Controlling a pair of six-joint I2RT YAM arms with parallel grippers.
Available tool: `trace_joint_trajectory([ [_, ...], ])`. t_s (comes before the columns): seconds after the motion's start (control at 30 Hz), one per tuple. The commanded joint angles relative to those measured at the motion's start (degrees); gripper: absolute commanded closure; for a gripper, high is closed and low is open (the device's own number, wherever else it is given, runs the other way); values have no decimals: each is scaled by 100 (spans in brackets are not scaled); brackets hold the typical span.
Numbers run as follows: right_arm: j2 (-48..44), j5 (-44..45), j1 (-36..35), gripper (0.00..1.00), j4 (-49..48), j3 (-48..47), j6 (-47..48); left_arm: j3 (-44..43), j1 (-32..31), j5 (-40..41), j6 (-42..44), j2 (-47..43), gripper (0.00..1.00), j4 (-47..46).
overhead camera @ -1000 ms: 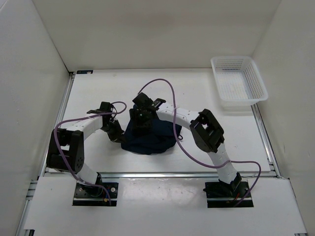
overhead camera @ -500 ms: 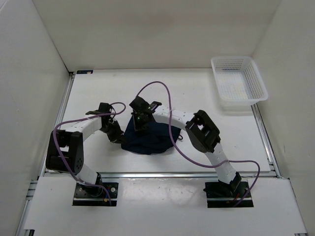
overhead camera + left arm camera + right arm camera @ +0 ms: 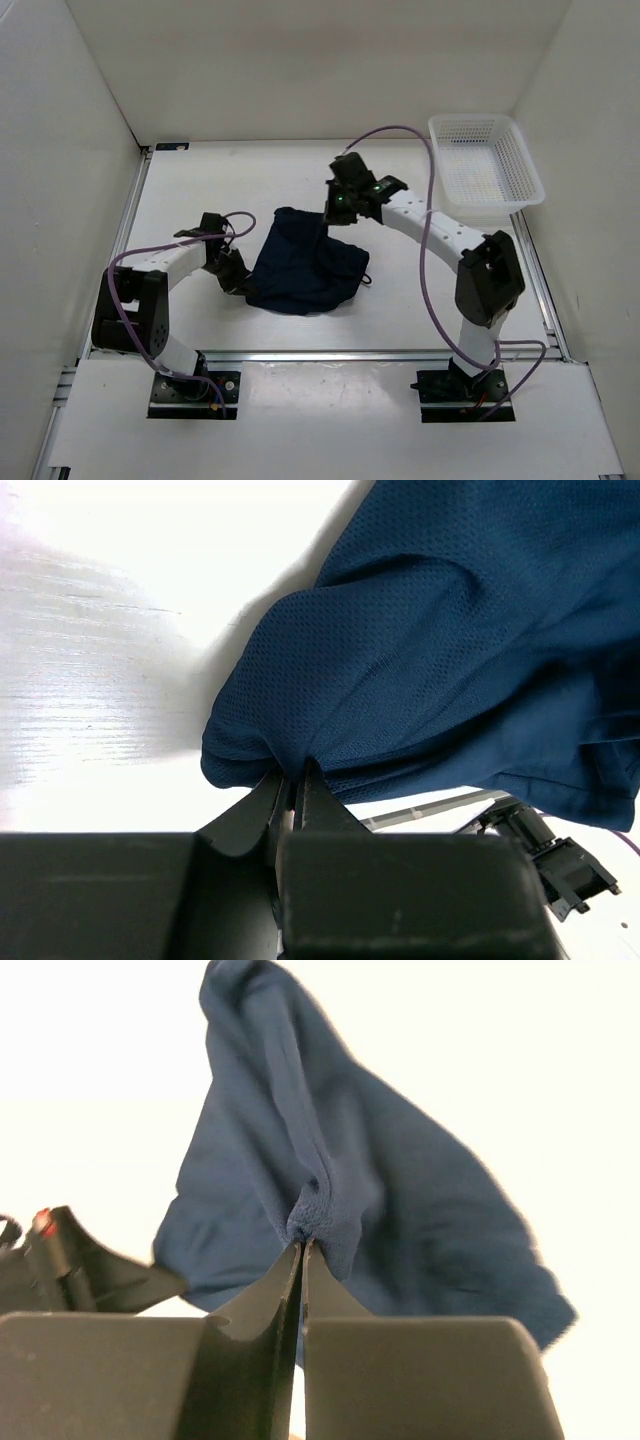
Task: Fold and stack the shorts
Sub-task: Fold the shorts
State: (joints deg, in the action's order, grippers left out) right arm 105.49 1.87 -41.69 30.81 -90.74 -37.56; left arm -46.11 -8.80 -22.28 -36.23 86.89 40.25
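The right fingers (image 3: pixel 334 208) now sit farther right, clamped on a raised fold of the shorts (image 3: pixel 305 268); the left fingers (image 3: pixel 240 282) pinch the left edge. The rest drapes the worktop (image 3: pixel 200 190).

1. The shorts (image 3: pixel 305 268) are laid on the table (image 3: pixel 190 190) between the two claws.
2. The left gripper (image 3: pixel 243 287) is set at their left edge, which is pinched in its jaws; the cloth is spread to its right.
3. The right gripper (image 3: pixel 328 217) is set at a raised fold in their middle, also pinched; the cloth is spread nearer the arm bases and to its left.
4. The basket (image 3: pixel 485 212) is placed right of the right gripper, well apart from it, at the table's far right corner.
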Motion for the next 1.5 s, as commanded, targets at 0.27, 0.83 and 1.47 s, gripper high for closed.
trace_joint_trajectory([
  [0.27, 129, 525, 1302, 100, -312, 348, 29, 111, 27, -4, 134, -304, 90, -35],
  [0.83, -696, -379, 990, 58, 136, 1128, 837, -65, -130, -233, 169, -436, 38, 18],
  [1.47, 1042, -319, -955, 34, 391, -444, 1049, -1217, -280, 742, -33, -1156, 1, 1388],
])
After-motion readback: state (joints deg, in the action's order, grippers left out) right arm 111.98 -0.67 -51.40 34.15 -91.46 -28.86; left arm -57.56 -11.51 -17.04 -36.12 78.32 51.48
